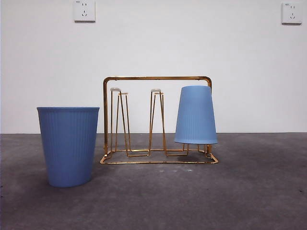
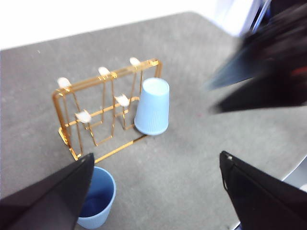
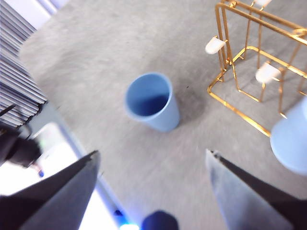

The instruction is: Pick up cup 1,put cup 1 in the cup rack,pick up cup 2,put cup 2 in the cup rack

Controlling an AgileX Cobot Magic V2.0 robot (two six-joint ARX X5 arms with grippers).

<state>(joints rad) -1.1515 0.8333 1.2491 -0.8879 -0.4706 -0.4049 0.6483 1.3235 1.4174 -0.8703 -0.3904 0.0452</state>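
The left gripper [image 2: 153,191] and right gripper [image 3: 151,187] both hang above the table [image 1: 259,191] with jaws apart, holding nothing. One cup [image 1: 195,115] sits upside down on the rack [image 1: 144,79]; the other cup [image 1: 68,146] stands upright beside the rack.

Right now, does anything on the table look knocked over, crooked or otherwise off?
Nothing stands out. One blue cup sits upside down on a prong at one end of the cup rack, hanging straight. The other blue cup stands upright on the table beside the rack's opposite end, not yet racked. No spill or damage shows.
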